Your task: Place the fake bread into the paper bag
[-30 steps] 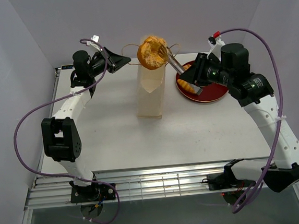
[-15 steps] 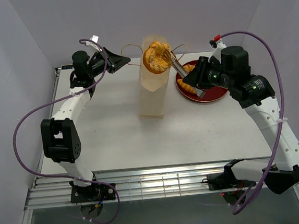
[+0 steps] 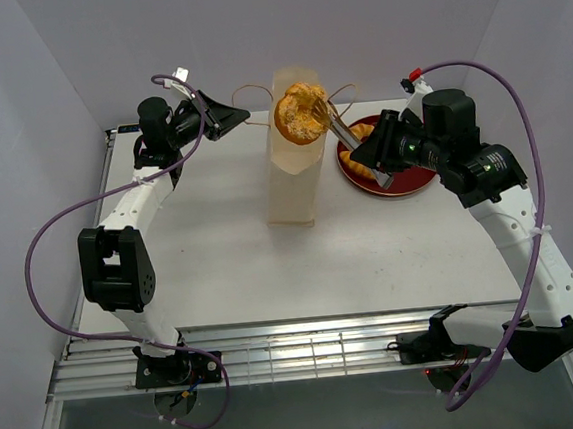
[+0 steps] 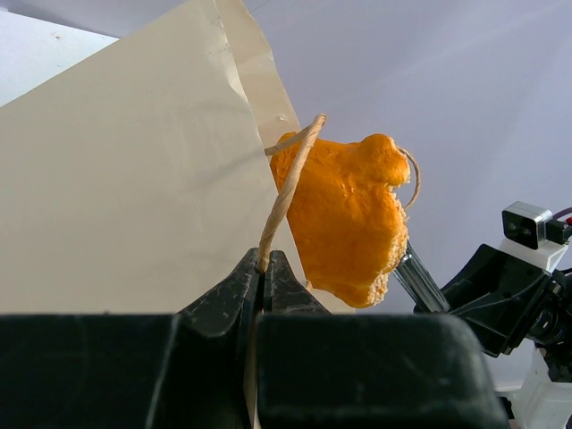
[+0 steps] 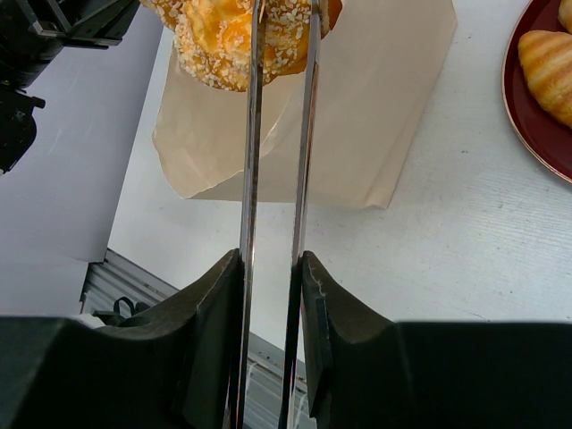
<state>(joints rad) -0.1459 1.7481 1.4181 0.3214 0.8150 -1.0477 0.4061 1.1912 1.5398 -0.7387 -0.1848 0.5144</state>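
Fake bread is at the bag's mouth but not yet fully in it. Your right gripper [image 5: 271, 268] has its fingers pressed together on a pair of long, thin metal tongs [image 5: 277, 161], and the tong tips pinch the round, seed-crusted golden-orange toy bun [image 3: 301, 113]. Your left gripper [image 4: 265, 277] is closed on the thin brown cord handle [image 4: 286, 188] of the tall cream-beige paper bag [image 3: 291, 179] and holds it taut, which props the bag upright.

From above, the bun overlaps the top edge of the bag. The left wrist view shows it partly hidden behind that edge and so partly inside. I cannot tell whether it sits squarely over the opening.

A second ago the bun was higher and further left, and the bag leaned and looked shorter. Since then the bun has come down and a little right, and the bag now stands straighter. Almost nothing has shifted over the last half second.

I judge the carry finished, so what remains for you is lining up, lowering and letting go. A ridged golden croissant [image 5: 547, 67] waits on the dark red round plate [image 3: 405, 186], to the right of the bag.
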